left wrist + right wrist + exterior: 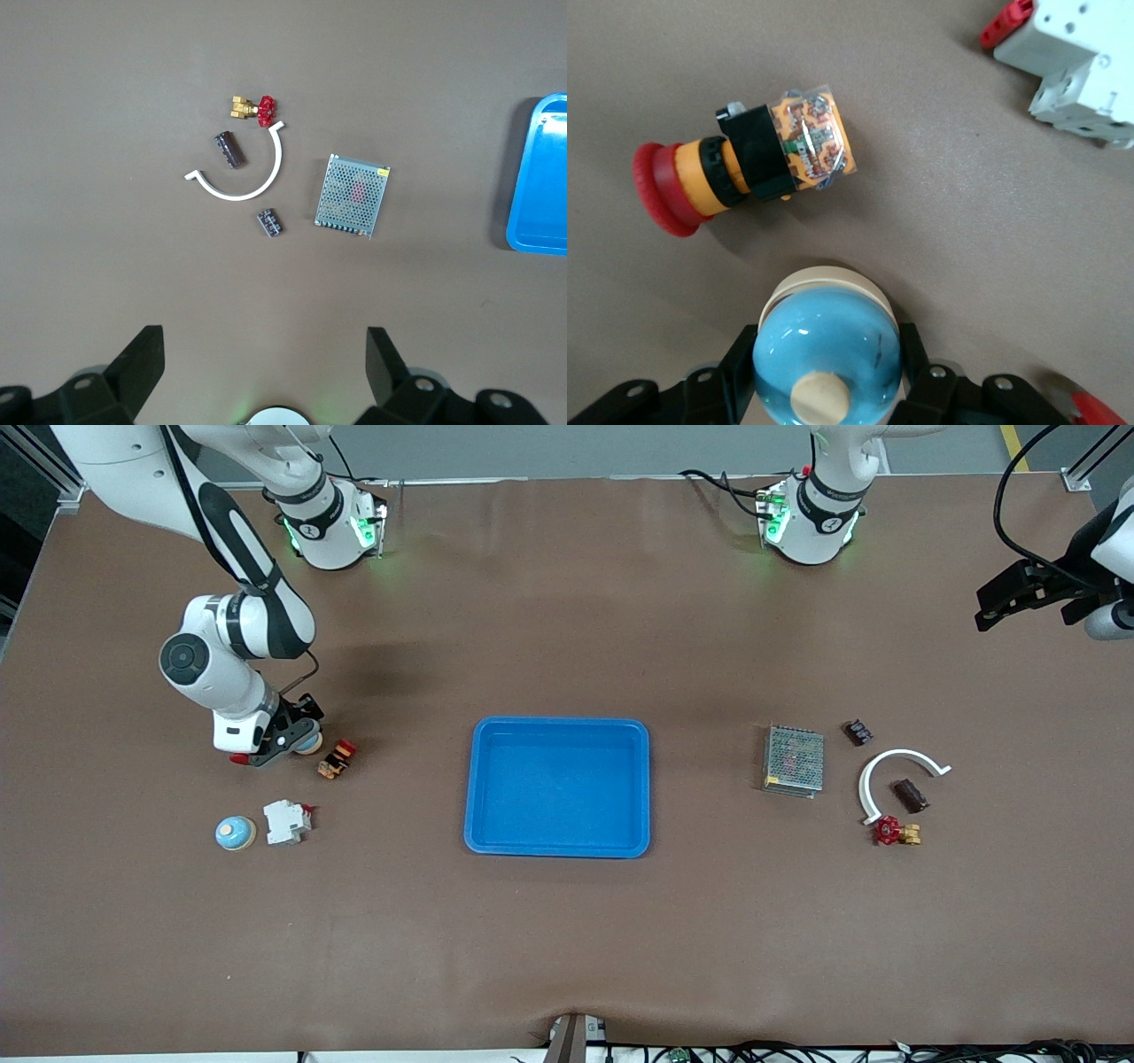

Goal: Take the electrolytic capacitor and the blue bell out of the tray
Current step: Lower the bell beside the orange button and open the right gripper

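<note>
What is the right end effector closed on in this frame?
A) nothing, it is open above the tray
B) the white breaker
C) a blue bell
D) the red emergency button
C: the right wrist view shows the right end effector with its fingers against both sides of a blue bell, while the button lies free beside it.

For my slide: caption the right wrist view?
Right gripper shut on a blue bell, beside a red push button.

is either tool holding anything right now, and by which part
The right tool is shut on a blue bell, gripping the sides of its dome. The left tool is open over the table, holding nothing.
</note>
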